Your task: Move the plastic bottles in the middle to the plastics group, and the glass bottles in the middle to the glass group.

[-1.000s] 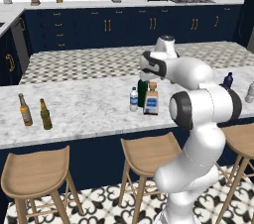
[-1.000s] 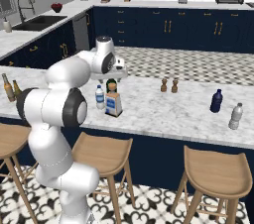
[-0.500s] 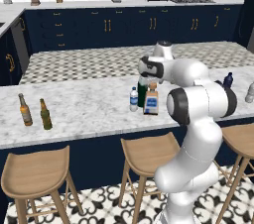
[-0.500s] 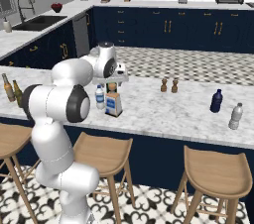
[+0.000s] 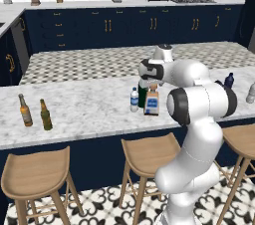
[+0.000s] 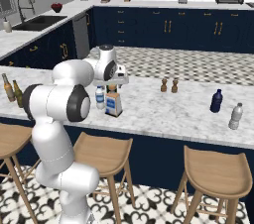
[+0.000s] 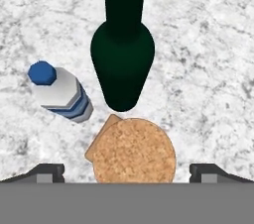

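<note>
Hand (image 7: 127,173) spread wide directly above square bottle's cork stopper (image 7: 133,151), green wine bottle (image 7: 122,44) and water bottle (image 7: 58,92) beside it.

- Below me, the surface (image 7: 208,44) looks like grey-veined, matt marble.
- The wine bottle (image 7: 122,59) is dark green, smooth glass.
- The stopper (image 7: 134,153) is grainy tan cork.
- The water bottle (image 7: 62,94) looks like clear plastic.
</note>
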Motion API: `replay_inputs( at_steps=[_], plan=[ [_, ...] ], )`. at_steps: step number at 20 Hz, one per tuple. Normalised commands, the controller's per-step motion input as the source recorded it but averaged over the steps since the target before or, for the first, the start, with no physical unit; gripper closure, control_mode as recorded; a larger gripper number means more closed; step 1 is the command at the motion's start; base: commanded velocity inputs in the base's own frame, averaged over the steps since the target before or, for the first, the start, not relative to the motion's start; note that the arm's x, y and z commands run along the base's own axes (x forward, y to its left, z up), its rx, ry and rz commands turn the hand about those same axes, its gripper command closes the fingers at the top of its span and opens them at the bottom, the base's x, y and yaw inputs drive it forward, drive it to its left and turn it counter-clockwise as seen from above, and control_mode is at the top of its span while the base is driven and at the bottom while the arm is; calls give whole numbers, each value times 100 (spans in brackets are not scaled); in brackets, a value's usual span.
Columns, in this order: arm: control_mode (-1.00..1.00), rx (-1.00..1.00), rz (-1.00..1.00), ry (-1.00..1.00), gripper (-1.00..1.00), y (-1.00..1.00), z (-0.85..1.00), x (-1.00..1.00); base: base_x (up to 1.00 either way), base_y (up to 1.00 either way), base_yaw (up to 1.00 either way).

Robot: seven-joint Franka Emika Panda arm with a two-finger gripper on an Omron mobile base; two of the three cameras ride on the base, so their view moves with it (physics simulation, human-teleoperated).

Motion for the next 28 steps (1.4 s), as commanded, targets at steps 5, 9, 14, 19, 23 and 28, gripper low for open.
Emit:
replay_inputs(
  at_steps=[5,9,14,19,23,28],
  plan=[
    [-100,0,0,0,-100,0,-4,13,0,0,0],
    [-100,0,0,0,100,0,-4,1,0,0,0],
    [-100,0,0,0,100,-1,0,-2,0,0,0],
    [-100,0,0,0,100,-4,21,-72,0,0,0],
    [-100,0,1,-1,100,0,24,-94,0,0,0],
    [-100,0,9,-5,100,38,17,-100,0,0,0]
  ],
)
